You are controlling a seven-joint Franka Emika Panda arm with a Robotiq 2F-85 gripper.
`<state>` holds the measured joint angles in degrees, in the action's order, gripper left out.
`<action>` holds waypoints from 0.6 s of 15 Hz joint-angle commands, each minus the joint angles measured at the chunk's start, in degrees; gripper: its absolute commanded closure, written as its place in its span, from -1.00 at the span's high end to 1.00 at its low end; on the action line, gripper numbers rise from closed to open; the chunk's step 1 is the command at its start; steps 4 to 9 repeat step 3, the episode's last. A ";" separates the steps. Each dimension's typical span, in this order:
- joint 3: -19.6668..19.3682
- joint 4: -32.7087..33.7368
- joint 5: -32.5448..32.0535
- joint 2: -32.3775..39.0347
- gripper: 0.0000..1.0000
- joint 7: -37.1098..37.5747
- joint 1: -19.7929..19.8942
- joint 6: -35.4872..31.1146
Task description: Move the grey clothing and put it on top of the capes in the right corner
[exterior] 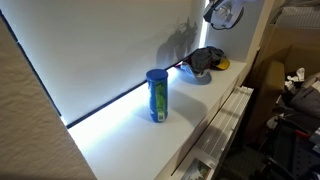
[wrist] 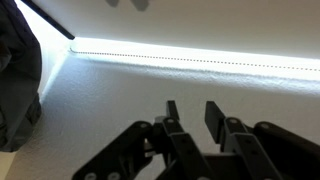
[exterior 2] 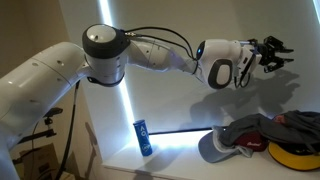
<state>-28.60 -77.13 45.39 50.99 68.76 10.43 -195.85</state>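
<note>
The grey clothing (exterior: 205,60) (exterior 2: 262,128) lies draped on top of the caps in the corner of the white shelf. Under it, a red cap (exterior 2: 250,143), a yellow cap (exterior 2: 295,157) (exterior: 224,65) and a light blue brim (exterior: 200,77) stick out. My gripper (exterior: 222,12) (exterior 2: 272,50) hangs well above the pile, apart from it. In the wrist view the gripper (wrist: 193,108) has its fingers parted, with only the white wall between them. A dark fold of the clothing (wrist: 15,90) shows at that view's left edge.
A tall blue-and-green can (exterior: 157,96) (exterior 2: 143,137) stands upright on the white shelf (exterior: 185,125), some way from the pile. A lit strip runs along the wall behind it. Boxes and clutter (exterior: 290,110) sit beyond the shelf's edge.
</note>
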 commanded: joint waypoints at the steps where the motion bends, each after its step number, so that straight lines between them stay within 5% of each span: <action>1: 0.00 0.00 0.00 -0.01 -0.29 0.00 -0.01 0.00; 9: 0.00 0.00 0.00 0.00 -0.29 0.00 -0.01 0.00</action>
